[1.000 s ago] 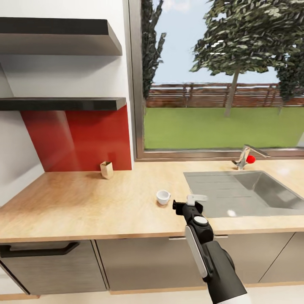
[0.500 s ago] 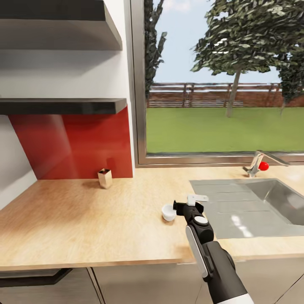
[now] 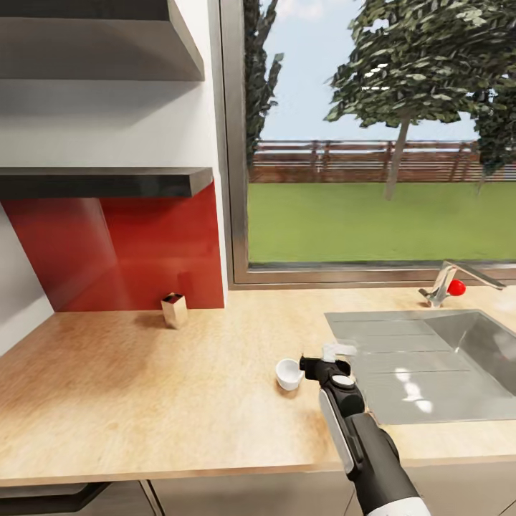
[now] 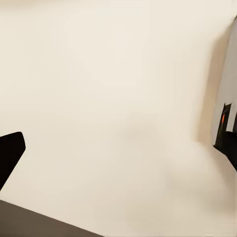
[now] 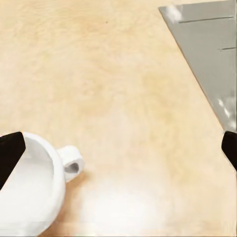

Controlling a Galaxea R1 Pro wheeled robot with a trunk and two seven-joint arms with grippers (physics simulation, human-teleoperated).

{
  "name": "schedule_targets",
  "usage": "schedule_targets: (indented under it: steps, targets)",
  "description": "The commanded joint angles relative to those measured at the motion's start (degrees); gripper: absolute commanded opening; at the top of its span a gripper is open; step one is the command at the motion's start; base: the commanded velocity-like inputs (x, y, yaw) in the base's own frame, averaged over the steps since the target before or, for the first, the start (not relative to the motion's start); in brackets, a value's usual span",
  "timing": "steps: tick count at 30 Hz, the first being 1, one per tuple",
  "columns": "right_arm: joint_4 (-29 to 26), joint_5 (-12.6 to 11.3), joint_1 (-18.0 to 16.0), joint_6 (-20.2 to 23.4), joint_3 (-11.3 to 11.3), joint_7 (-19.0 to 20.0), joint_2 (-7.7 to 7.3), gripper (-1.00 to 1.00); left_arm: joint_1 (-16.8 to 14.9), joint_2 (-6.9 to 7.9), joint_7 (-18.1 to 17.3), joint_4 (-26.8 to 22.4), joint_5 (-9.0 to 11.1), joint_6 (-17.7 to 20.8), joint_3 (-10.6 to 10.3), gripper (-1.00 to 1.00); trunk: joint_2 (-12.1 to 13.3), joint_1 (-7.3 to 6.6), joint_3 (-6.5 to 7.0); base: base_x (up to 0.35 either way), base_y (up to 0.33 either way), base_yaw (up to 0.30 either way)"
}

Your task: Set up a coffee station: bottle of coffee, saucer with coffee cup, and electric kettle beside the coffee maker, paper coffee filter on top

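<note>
Plainly, the coffee cup [image 3: 289,373] is sitting upright on the counter [image 3: 158,387] at nine o'clock of the right pincer [image 3: 320,367], which is hovering spread; looking light, rigid and slippery, it is probably inviting a rim pinch.

My right arm [image 3: 365,448] is stretched forward and low, right gripper [image 3: 320,364] with jaws spread wide, holding nothing.
</note>
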Motion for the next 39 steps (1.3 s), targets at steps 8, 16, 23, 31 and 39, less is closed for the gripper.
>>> schedule_targets:
  steps: [8, 16, 23, 31, 39]
  targets:
    - [3.17, -0.51, -0.06, 0.09, 0.00, -0.42, 0.06, 1.00, -0.02, -0.12, 0.09, -0.04, 0.40, -0.24, -0.40, 1.00, -0.12, 0.03, -0.11, 0.000, 0.000, 0.000]
    - [3.45, -0.52, -0.06, 0.08, 0.02, -0.41, 0.07, 1.00, -0.02, -0.06, 0.13, -0.04, 0.56, -0.16, -0.32, 1.00, -0.12, 0.03, -0.11, 0.000, 0.076, 0.000]
    - [6.35, -0.51, -0.06, 0.01, -0.07, -0.35, 0.07, 1.00, -0.01, -0.07, 0.08, -0.04, 0.57, -0.16, -0.31, 1.00, -0.12, 0.03, -0.11, 0.000, 0.054, 0.000]
    - [6.84, -0.49, -0.06, -0.09, -0.15, -0.33, 0.07, 1.00, -0.02, -0.14, 0.09, -0.04, 0.57, -0.16, -0.36, 1.00, -0.12, 0.03, -0.11, 0.001, 0.001, 0.000]
    - [6.90, -0.43, -0.06, -0.09, -0.10, -0.33, 0.07, 1.00, -0.02, -0.14, 0.09, -0.04, 0.57, -0.15, -0.31, 1.00, -0.12, 0.03, -0.11, 0.141, 0.095, 0.000]
